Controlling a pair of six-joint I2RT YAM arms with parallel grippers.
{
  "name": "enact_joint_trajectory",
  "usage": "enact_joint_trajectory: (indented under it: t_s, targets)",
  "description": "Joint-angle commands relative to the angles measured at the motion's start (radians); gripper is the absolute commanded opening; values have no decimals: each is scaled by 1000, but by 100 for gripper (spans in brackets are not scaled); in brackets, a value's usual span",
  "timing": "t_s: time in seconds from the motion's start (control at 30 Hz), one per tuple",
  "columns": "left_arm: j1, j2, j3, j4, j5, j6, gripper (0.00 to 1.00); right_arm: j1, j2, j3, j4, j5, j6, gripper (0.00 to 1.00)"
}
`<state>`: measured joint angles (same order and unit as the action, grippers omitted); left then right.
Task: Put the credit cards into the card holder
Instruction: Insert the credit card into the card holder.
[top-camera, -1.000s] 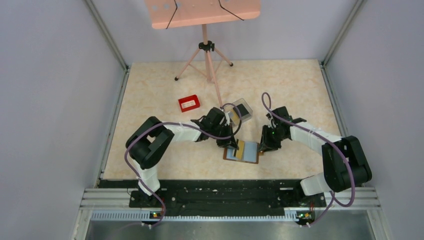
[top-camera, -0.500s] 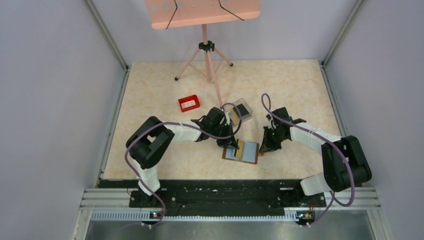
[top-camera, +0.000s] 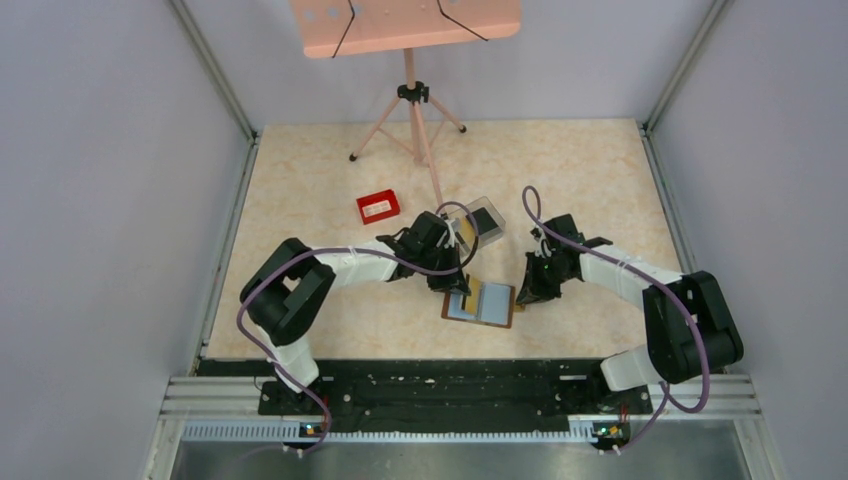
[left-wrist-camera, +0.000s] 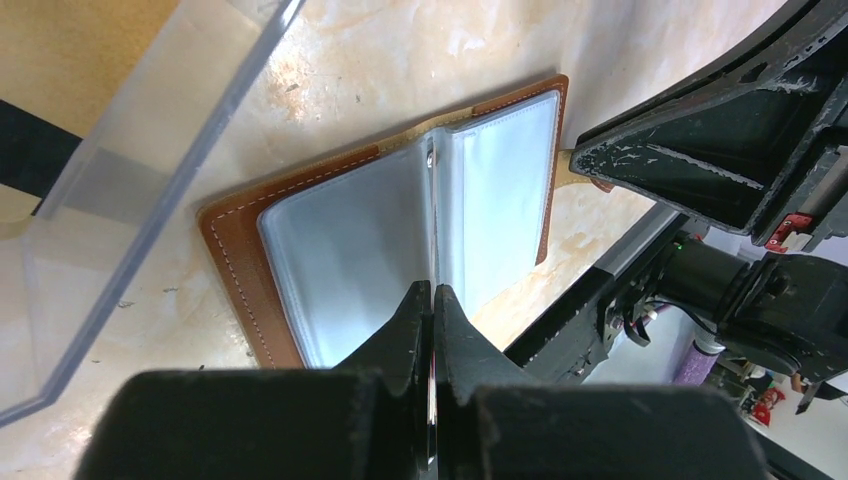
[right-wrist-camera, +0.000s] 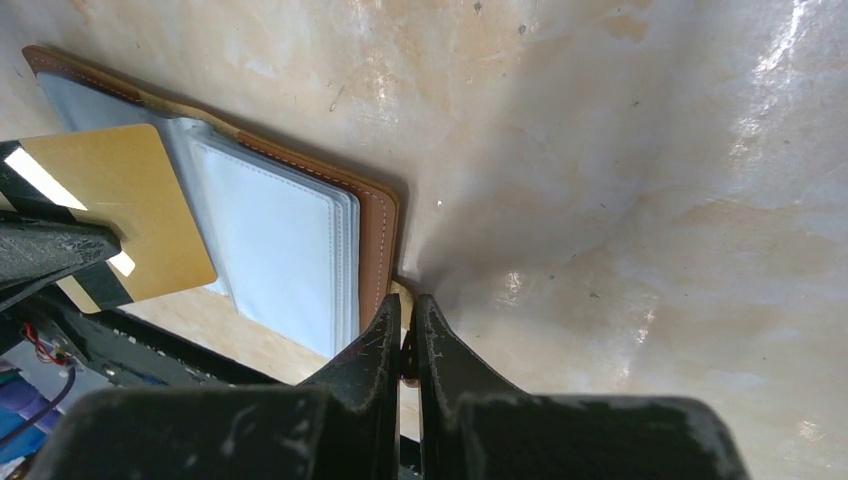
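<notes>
The card holder (top-camera: 490, 304) lies open on the table, brown leather with clear inner sleeves; it also shows in the left wrist view (left-wrist-camera: 350, 240) and the right wrist view (right-wrist-camera: 290, 240). My left gripper (top-camera: 460, 290) (left-wrist-camera: 432, 290) is shut on a tan-yellow credit card (right-wrist-camera: 125, 205) and holds it edge-down over the holder's left half, by the centre fold. My right gripper (top-camera: 522, 293) (right-wrist-camera: 408, 300) is shut on the small tab at the holder's right edge. More cards, black and yellow, lie in the clear plastic box (top-camera: 483, 220).
The clear box (left-wrist-camera: 130, 150) stands just behind the holder, close to my left wrist. A small red tray (top-camera: 378, 206) sits to the back left. A pink tripod stand (top-camera: 412, 120) stands at the back middle. The two grippers are close together over the holder.
My left arm has drawn back to the left a little, and the tan-yellow card is still held over the holder's left half. The right gripper has not moved.
</notes>
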<state>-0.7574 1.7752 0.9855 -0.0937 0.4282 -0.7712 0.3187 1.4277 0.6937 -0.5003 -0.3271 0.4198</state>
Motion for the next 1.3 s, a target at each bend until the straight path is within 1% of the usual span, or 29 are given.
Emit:
enact_joint_trajectory:
  t_s: [0.0,0.17,0.53,0.67,0.9,1.27]
  targets:
    - [-2,-49,35,2,-4,20,0,8,-1,-6,25,-16,0,0]
    - [-2,-19,34,49,41,-4,0,9,-1,-10,28,-20,0,0]
    - [-3,28,59,68,85,-21,0,9,3,-13,33,-28,-2,0]
    - [-6,32,44,62,68,-24,0,8,3,-15,35,-29,-2,0]
    - [-7,-13,41,-8,-13,8,0,9,-1,-22,38,-34,2,0]
    - [-24,34,40,45,50,-9,0,8,-3,-29,41,-38,3,0]
